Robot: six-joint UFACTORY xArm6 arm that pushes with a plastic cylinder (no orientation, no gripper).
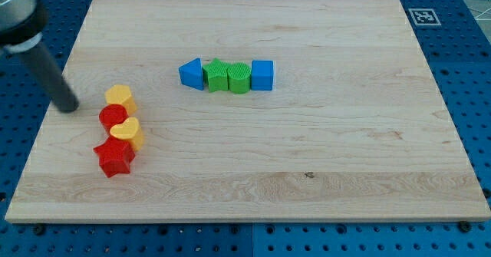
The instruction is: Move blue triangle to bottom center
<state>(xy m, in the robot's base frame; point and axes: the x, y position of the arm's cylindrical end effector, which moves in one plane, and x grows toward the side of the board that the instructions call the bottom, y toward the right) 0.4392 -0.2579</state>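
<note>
The blue triangle (192,74) lies at the left end of a row in the upper middle of the wooden board (322,157). It touches a green star (217,76), then a green cylinder (239,77) and a blue cube (262,75). My tip (70,106) rests on the board near its left edge, far to the left of the blue triangle and just left of the yellow and red cluster.
A cluster at the left holds a yellow hexagon (120,97), a red cylinder (111,117), a yellow heart (126,131) and a red star (113,156). A marker tag (423,16) sits at the board's top right corner.
</note>
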